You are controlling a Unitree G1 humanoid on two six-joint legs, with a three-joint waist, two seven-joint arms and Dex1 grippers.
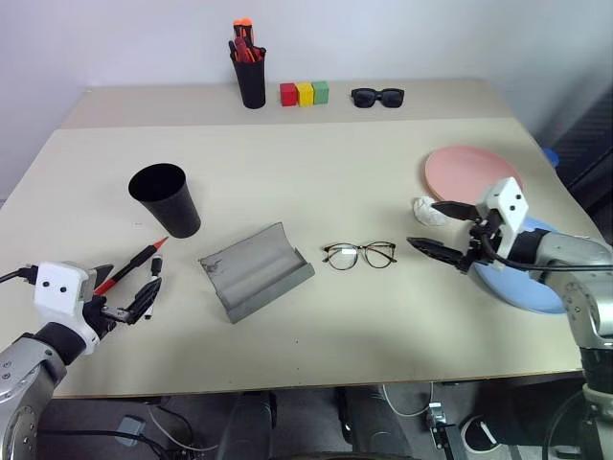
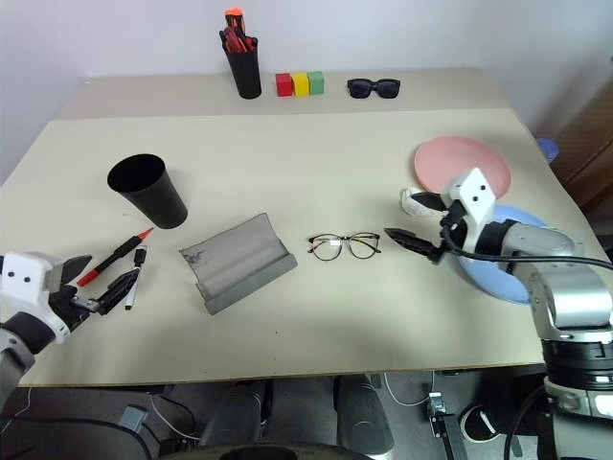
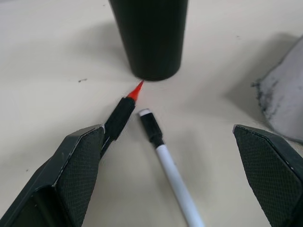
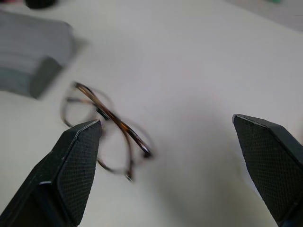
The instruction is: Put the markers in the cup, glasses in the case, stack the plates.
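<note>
Left gripper (image 1: pixel 123 297) fingers spread, two markers (image 3: pixel 137 118) lying between them on the worktop, cup (image 1: pixel 166 198) just beyond | right gripper (image 1: pixel 442 230) fingers spread, glasses (image 1: pixel 359 254) ahead, case (image 1: pixel 254 270) past them | step: opening reach, likely markers first | next: close on one marker.

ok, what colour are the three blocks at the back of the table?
Red, yellow and green, left to right, for the blocks; clearest in the left eye view.
</note>
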